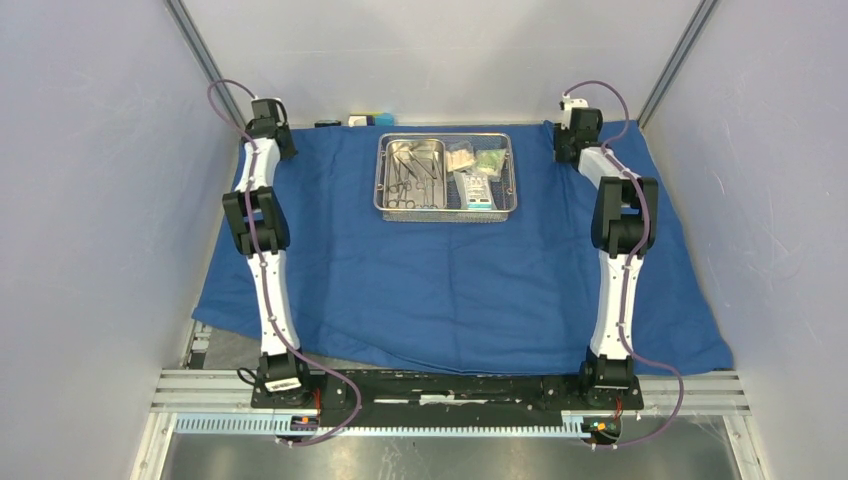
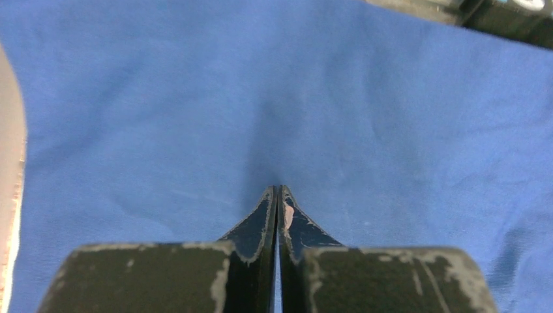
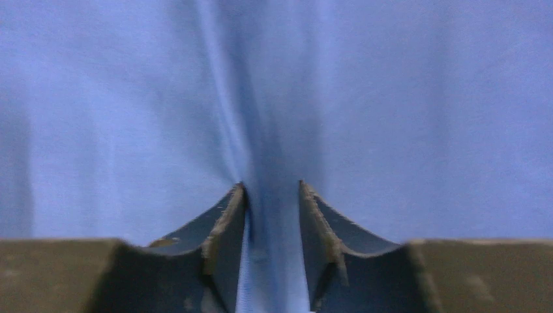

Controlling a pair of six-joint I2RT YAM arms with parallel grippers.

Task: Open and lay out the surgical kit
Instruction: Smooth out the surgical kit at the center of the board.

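L claw (image 2: 277,189) is clenched on what looks like a pinch of cloth (image 1: 450,290). R claw (image 3: 270,186) has its jaws apart w/ a loose ridge of cloth between, not gripped. Cloth lies spread out flat; it's soft & light and drags easily, so I'd take it by the corners. Tray (image 1: 380,180) stands on it, far middle: stiff, heavier, grab the rim. Instruments (image 1: 415,170) in its left half: slim, slick. Packets (image 1: 476,188) on the right: light, pinch an edge.
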